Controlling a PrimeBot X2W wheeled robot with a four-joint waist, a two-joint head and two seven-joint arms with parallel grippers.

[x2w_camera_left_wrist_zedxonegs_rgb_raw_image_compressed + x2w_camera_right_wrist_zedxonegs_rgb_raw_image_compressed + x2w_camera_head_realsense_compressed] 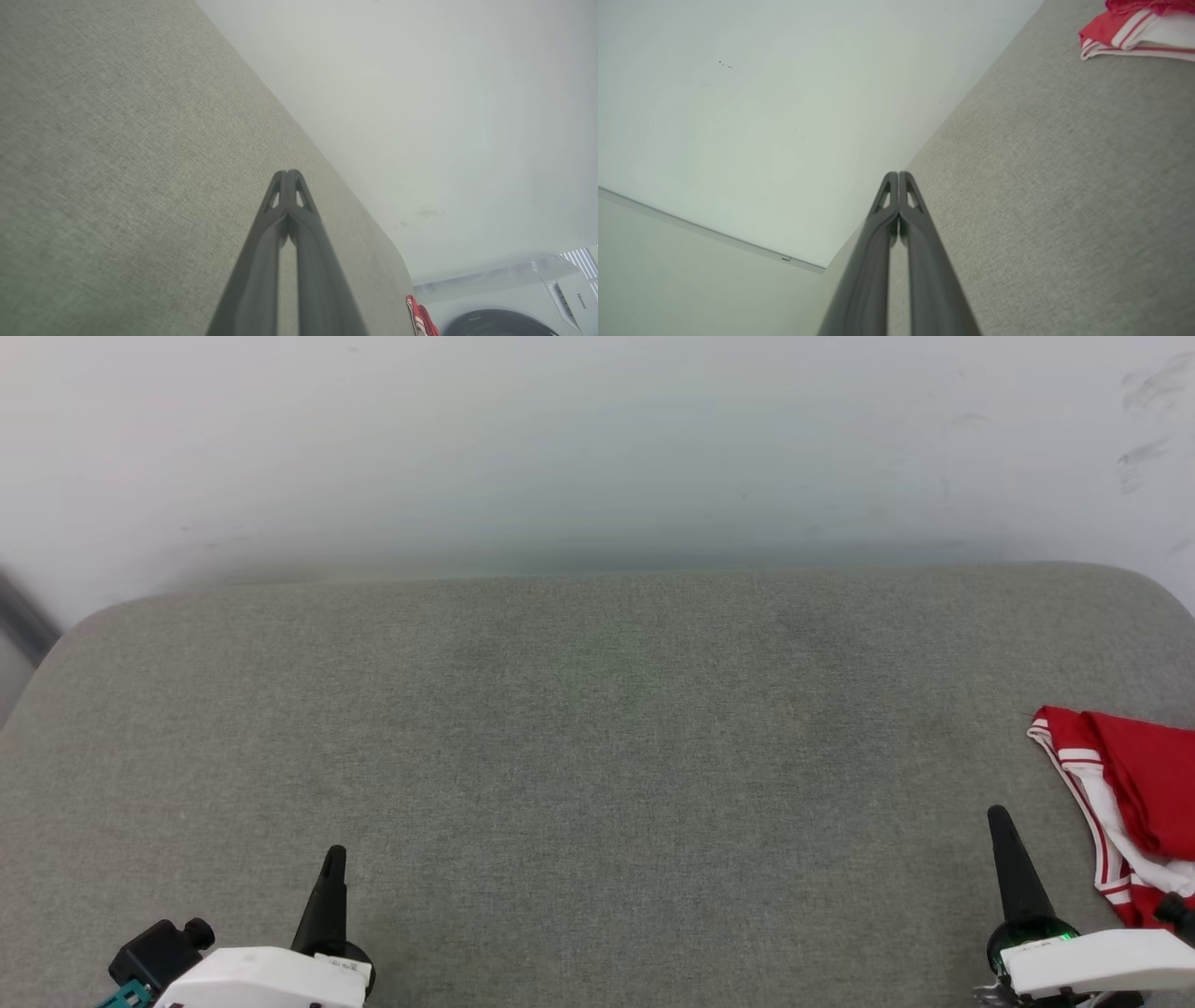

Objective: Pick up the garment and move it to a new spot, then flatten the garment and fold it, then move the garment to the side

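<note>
The garment [1134, 793] is lying folded at the far right edge of the head view, on the right-hand part of the grey fabric surface [597, 737], and the frame is cutting part of it off. Its red cloth is folding over itself, with white-and-red striped trim running along its left border and a strip of white lining showing lower down. In the right wrist view the garment [1129, 32] is sitting in the top right corner, red and white layers stacked, well apart from that gripper's tips. In the left wrist view a small red piece of it [423, 319] is showing at the bottom, by the surface's rounded corner.

The right gripper [1001, 821] is pointing up the head view near the garment, on its left side, without touching it. Its 2 dark fingers are pressing together with nothing between them, and in the right wrist view [898, 177] the tips are meeting.

The left gripper [333, 859] is sitting at the lower left, well apart from the garment. Its jaws are likewise closed together on nothing, and the left wrist view [288, 176] is showing the 2 fingertips touching.

A pale wall [597, 448] is rising behind the surface. In the left wrist view a white appliance [509, 291] with a dark round door is standing beyond the surface's corner.
</note>
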